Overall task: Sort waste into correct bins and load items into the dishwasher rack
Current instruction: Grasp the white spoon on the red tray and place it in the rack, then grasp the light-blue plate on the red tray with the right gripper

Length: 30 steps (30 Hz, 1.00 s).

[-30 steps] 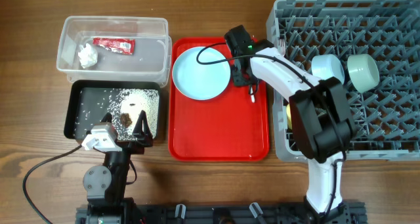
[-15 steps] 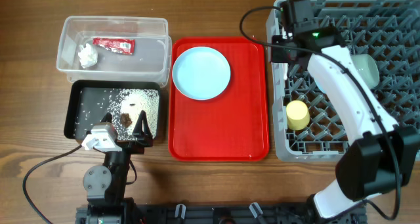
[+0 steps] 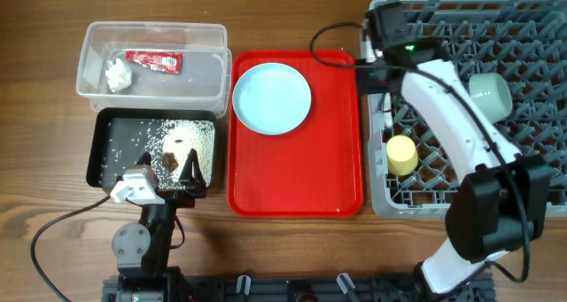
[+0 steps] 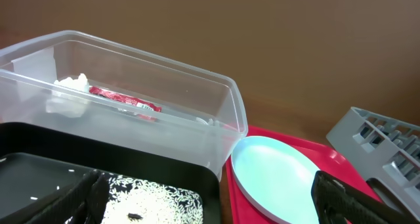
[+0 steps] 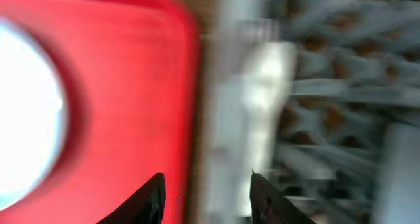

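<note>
The clear bin (image 3: pixel 152 61) holds the red wrapper (image 3: pixel 153 61) and the white tissue (image 3: pixel 117 73). It also shows in the left wrist view (image 4: pixel 131 119). The black bin (image 3: pixel 104 151) holds rice with brown bits (image 3: pixel 177 147). The light blue plate (image 3: pixel 271 98) lies on the red tray (image 3: pixel 297 174). The grey rack (image 3: pixel 523 36) holds the yellow cup (image 3: pixel 400 154) and the mint bowl (image 3: pixel 490 96). My right gripper (image 3: pixel 370 65) is open and empty over the rack's left wall (image 5: pixel 230 132), beside a blurred white shape (image 5: pixel 266 86). My left gripper (image 3: pixel 190 171) is open at the black bin's front edge.
The red tray lies between the bins and the rack, close to the rack's left wall. My right arm (image 3: pixel 461 116) lies across the rack's left half and hides what is under it. Bare wooden table (image 3: pixel 292 10) lies behind the tray.
My right gripper went from the red tray, by a white utensil, over to the rack's back left, then shifted slightly left. The utensil is gone from the tray. The left arm has not moved.
</note>
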Each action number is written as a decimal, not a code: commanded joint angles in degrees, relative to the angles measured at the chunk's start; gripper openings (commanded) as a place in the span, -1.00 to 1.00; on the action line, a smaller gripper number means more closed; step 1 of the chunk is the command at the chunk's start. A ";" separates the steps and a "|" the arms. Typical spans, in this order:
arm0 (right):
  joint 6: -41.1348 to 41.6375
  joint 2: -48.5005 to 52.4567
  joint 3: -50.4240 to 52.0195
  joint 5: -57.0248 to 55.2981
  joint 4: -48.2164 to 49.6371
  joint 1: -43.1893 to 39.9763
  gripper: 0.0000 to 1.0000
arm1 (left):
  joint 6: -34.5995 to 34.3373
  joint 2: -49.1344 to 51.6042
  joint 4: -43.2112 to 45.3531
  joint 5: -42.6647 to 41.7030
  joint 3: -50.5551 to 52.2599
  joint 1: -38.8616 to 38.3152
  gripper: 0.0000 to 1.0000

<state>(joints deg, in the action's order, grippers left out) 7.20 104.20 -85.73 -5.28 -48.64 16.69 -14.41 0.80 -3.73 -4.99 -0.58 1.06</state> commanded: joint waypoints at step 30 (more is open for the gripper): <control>26.67 2.62 0.85 -3.87 3.67 9.60 -0.91 | 0.52 -0.42 -0.26 0.13 0.26 -0.15 1.00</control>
<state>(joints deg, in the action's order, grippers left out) 36.93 117.69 -84.90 1.23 -43.92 26.68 -14.41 0.80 -3.73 -4.99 -0.58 1.06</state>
